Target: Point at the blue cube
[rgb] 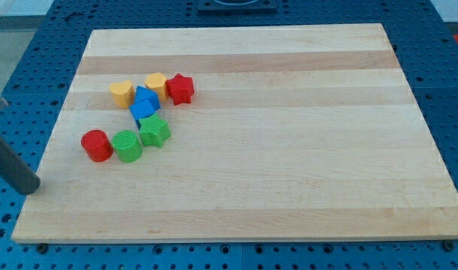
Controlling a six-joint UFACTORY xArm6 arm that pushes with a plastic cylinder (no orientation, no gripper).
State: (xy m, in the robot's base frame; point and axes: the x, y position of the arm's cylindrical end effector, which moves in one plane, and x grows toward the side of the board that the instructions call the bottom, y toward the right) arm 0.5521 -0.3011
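The blue cube lies in a cluster at the board's upper left, with a second blue block touching it just above. My tip is at the view's left edge, off the board's left side, well below and left of the blue cube. The dark rod runs up and left out of view. The tip touches no block.
Around the blue blocks lie a yellow heart-like block, a yellow block, a red star, a green star, a green cylinder and a red cylinder. The wooden board rests on a blue perforated table.
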